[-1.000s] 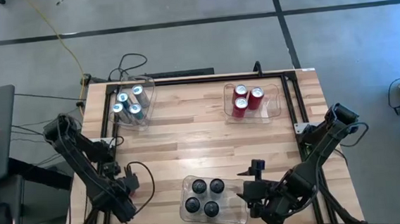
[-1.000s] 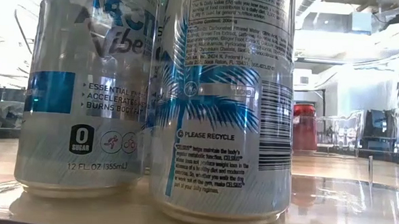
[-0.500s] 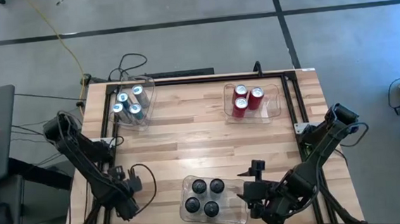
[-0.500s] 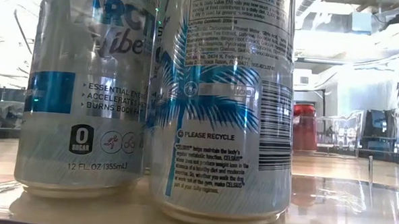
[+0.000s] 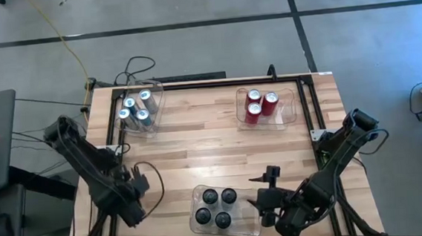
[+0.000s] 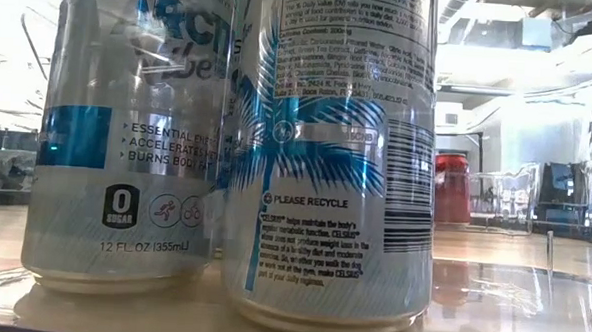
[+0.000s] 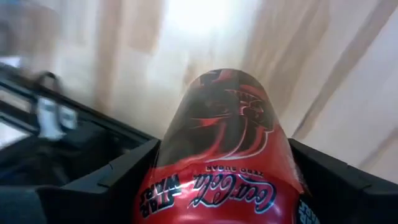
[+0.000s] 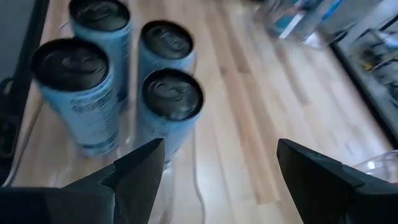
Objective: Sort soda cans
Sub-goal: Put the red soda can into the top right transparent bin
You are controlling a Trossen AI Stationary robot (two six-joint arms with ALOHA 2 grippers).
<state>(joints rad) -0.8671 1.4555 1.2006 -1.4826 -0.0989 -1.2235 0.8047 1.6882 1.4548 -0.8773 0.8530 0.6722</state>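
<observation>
My left gripper [image 5: 136, 186] hangs over the table's near left part, shut on a red soda can [image 7: 227, 137] printed in black and white. The can is hidden under the gripper in the high view. My right gripper [image 5: 267, 192] stands open beside a clear bin [image 5: 242, 221] holding several dark-topped cans [image 8: 171, 93]; nothing is between its fingers. Several silver-blue cans [image 5: 137, 108] stand in a bin at the far left, seen close up in the low view [image 6: 326, 157]. Three red cans [image 5: 261, 105] stand in a bin at the far right. My left gripper pinches the red can's side wall [image 7: 166, 149] between its two fingers [image 7: 124, 174], one on each opposite side. The fingers come from above, pointing down along the can, which stands upright below them. Whether its bottom is clear of the table, I cannot tell.
Black rails [image 5: 194, 84] frame the wooden table top [image 5: 198, 148], whose middle is bare wood. Cables loop beside the left arm [image 5: 150, 189] and behind the far edge. A red can [image 6: 451, 188] and clear bin walls show far off in the low view.
My left gripper has gone a little toward the table's far edge and right, away from the near left corner. The cans in the three bins have kept their places.
</observation>
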